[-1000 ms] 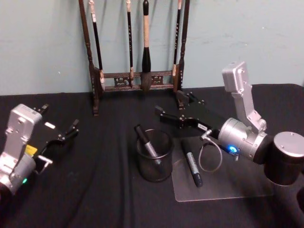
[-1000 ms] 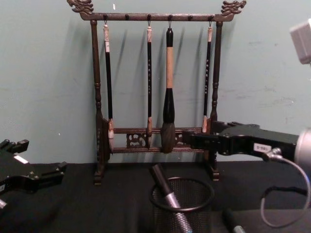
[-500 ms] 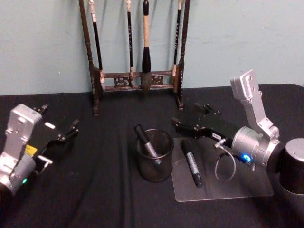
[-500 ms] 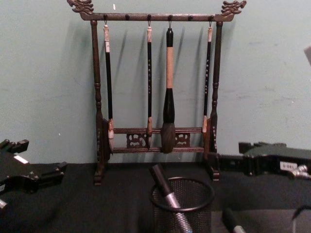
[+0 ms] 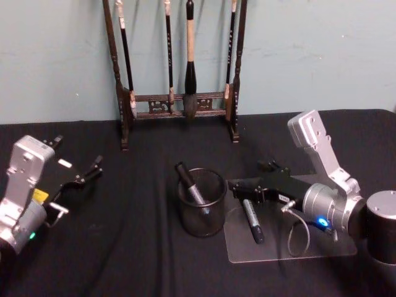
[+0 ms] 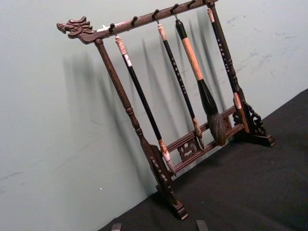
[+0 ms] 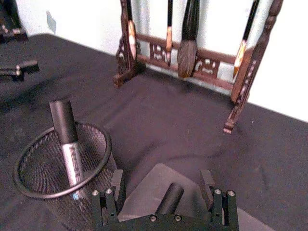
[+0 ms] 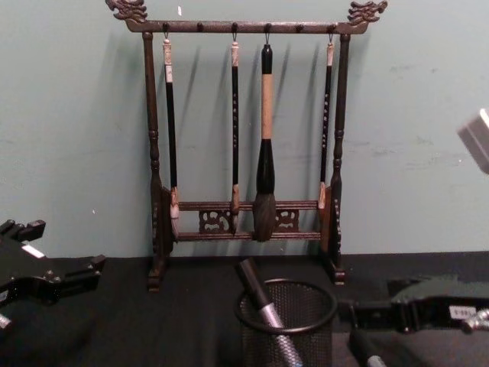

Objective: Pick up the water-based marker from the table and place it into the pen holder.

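Note:
A water-based marker with a black cap and grey barrel lies on a greyish mat patch of the black table, right of the pen holder. The holder is a black mesh cup with another marker leaning inside it. My right gripper is open and low over the lying marker's capped end. In the right wrist view its fingers straddle the marker cap, apart from it, with the pen holder close beside. My left gripper rests open at the table's left.
A tall dark wooden brush rack with hanging brushes stands at the back against the green wall, behind the holder. The chest view shows the rack, the pen holder and my right gripper low beside it.
My right gripper has pulled back from above the pen holder toward the right and dropped down over the marker lying on the mat. The left arm has stayed still.

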